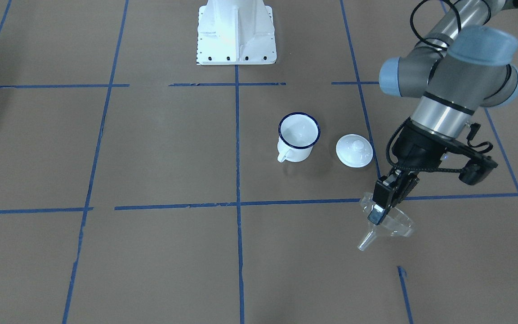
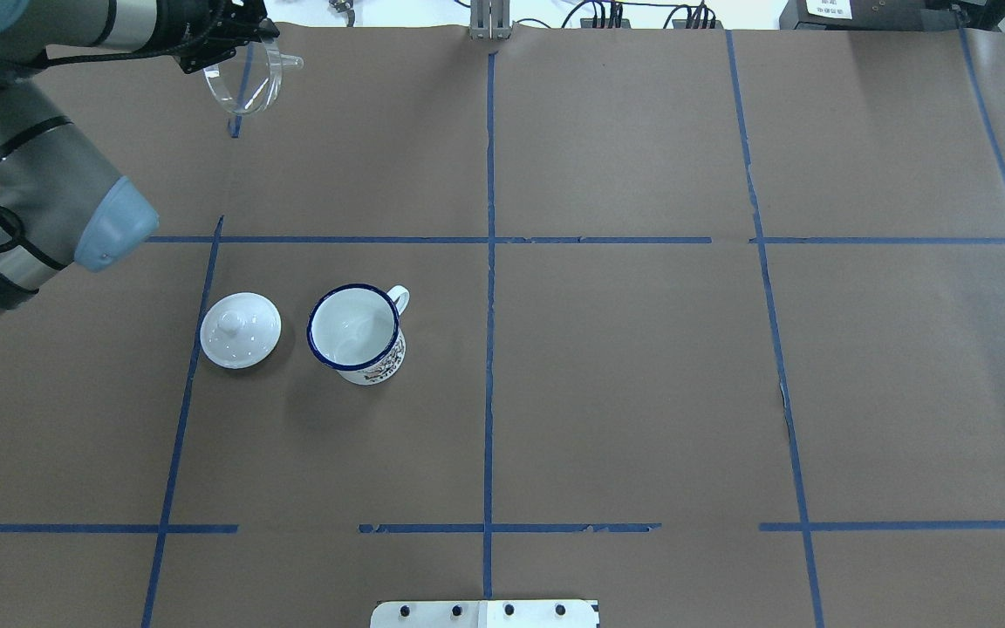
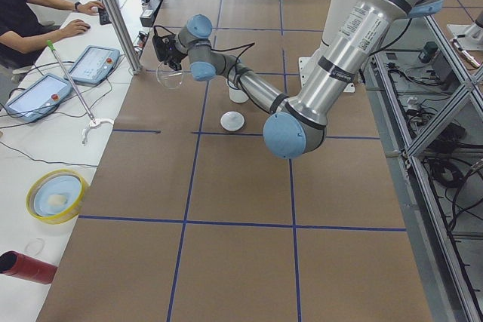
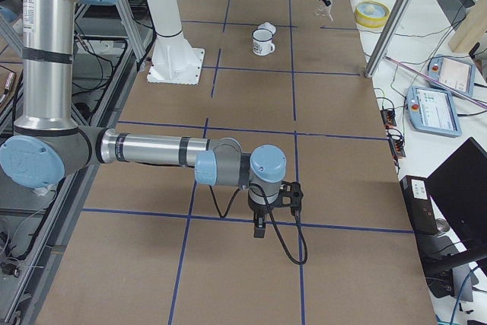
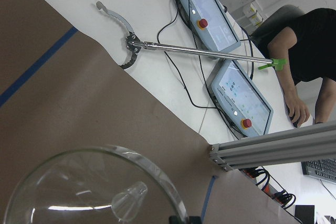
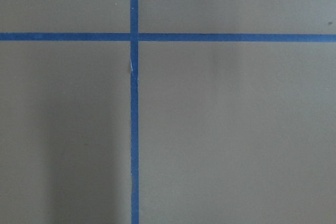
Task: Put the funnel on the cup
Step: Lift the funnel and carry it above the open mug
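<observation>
left gripper (image 1: 377, 212): pinching the funnel (image 1: 397, 225) by its rim
funnel: tilted, seemingly lifted
cup (image 1: 298, 136): upright, well apart
right gripper (image 4: 259, 227): open, empty

Your left wrist view cuts the funnel (image 5: 79, 192) off at its bottom edge; the right gripper (image 4: 259, 231) shows its jaws wide open in the right view.

A robotics lab: tape-gridded table (image 2: 642, 392), teach pendants (image 5: 239, 95), aluminium framing (image 5: 273, 148), operator (image 5: 307, 40) alongside.
</observation>
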Controlling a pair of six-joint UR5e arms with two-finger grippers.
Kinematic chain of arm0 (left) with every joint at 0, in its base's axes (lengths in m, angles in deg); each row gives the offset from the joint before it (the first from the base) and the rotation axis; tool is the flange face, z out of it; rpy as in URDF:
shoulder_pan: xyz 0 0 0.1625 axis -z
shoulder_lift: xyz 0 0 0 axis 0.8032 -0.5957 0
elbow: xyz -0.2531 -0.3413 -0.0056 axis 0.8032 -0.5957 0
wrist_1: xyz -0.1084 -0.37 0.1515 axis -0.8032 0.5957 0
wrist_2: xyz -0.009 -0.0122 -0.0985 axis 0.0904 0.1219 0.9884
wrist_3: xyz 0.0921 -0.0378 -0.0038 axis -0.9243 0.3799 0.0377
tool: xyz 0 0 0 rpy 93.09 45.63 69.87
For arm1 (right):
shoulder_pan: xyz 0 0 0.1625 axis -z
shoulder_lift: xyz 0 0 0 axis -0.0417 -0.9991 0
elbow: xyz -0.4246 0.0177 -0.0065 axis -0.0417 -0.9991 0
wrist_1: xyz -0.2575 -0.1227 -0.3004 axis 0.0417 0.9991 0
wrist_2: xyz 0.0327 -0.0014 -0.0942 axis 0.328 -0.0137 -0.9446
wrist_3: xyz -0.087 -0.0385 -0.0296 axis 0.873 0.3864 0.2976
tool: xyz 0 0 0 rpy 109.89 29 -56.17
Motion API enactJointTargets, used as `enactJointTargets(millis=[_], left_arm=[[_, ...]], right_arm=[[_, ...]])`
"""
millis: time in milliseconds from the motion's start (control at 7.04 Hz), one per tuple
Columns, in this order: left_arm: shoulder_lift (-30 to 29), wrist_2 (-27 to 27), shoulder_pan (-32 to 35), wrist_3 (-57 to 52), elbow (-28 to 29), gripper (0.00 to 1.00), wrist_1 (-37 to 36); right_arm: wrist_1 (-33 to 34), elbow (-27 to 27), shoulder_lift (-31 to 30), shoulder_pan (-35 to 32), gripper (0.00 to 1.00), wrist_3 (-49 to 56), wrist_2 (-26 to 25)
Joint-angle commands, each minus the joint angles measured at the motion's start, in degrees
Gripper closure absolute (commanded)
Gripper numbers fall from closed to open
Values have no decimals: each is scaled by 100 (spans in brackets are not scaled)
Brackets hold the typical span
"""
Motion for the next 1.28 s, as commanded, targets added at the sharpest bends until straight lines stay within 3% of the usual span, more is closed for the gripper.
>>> enactJointTargets(millis=[0, 142, 426, 1136], left_arm=[[12, 11, 5, -1189, -1407, 100, -2230], [-22, 2, -47, -1943, -1831, 100, -3137], [-58, -15, -423, -2676, -2098, 100, -4213], [-970, -33, -1681, -2961, -2187, 100, -6114]], right_arm=[[0, -3, 0, 0, 0, 0, 0], [0, 5, 0, 0, 0, 0, 0], [0, 5, 0, 0, 0, 0, 0], [0, -3, 0, 0, 0, 0, 0]])
